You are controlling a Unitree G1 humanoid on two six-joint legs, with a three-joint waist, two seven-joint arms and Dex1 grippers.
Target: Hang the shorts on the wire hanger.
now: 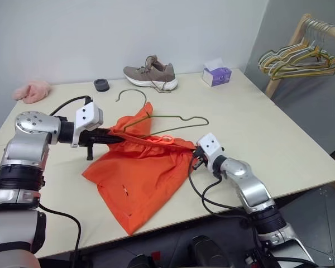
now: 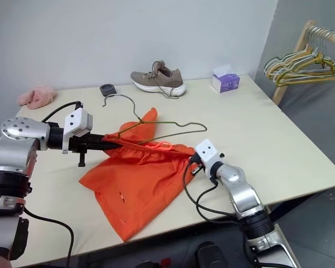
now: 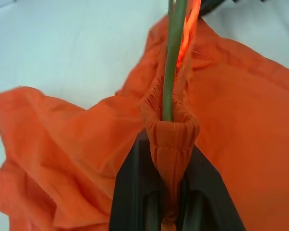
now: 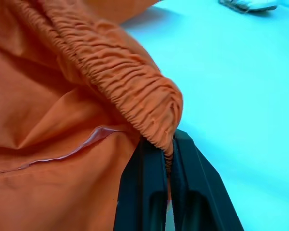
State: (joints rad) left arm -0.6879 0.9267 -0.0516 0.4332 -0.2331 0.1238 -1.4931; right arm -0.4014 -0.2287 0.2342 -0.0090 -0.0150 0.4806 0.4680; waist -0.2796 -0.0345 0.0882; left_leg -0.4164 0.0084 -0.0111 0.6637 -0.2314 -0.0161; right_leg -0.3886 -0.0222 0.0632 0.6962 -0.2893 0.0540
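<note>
The shorts [image 1: 142,178] hang stretched by the waistband between the two arms, the lower cloth draped on the worktop [image 1: 279,139]. The wire hanger [image 1: 173,124] lies across the waistband, its hook [image 1: 128,94] towards the shoe [image 1: 152,72]. The left end effector [image 3: 169,192] is pinching one end of the gathered waistband — the left wrist view shows the green wire running through the fabric fold just above the fingers. The right end effector [image 4: 167,192] is pressed together on the other end of the elastic. Beyond lie a pink cloth [image 1: 32,90], a purple tissue box [image 1: 216,74] and bunched hangers [image 1: 301,58] on a rack.
</note>
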